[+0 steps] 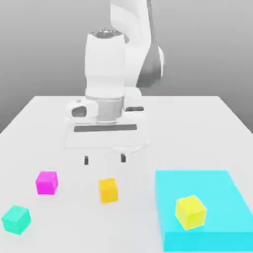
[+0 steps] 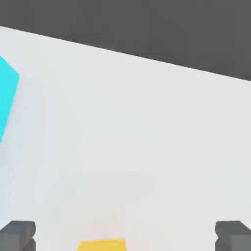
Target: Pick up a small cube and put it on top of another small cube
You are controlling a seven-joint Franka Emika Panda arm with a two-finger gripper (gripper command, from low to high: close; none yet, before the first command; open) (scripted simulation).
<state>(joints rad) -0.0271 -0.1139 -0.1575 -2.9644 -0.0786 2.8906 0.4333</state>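
The small orange-yellow cube [image 1: 108,190] rests on the white table, in front of the arm. To its left in the exterior view, a short gap away, sits the magenta-pink cube [image 1: 47,182]. My gripper [image 1: 104,159] hovers above the table just behind the orange cube, open, its two dark fingertips [image 1: 86,160] wide apart with nothing between them. In the hand view the fingertips [image 2: 18,235] show as grey blocks far apart, and the top of the orange cube [image 2: 102,244] peeks in between them at the frame edge.
A large cyan block [image 1: 202,210] lies at the exterior view's right with a paler lemon-yellow cube [image 1: 190,212] on top. A teal-green cube [image 1: 16,219] sits near the front left. The cyan block's corner [image 2: 7,95] appears in the hand view.
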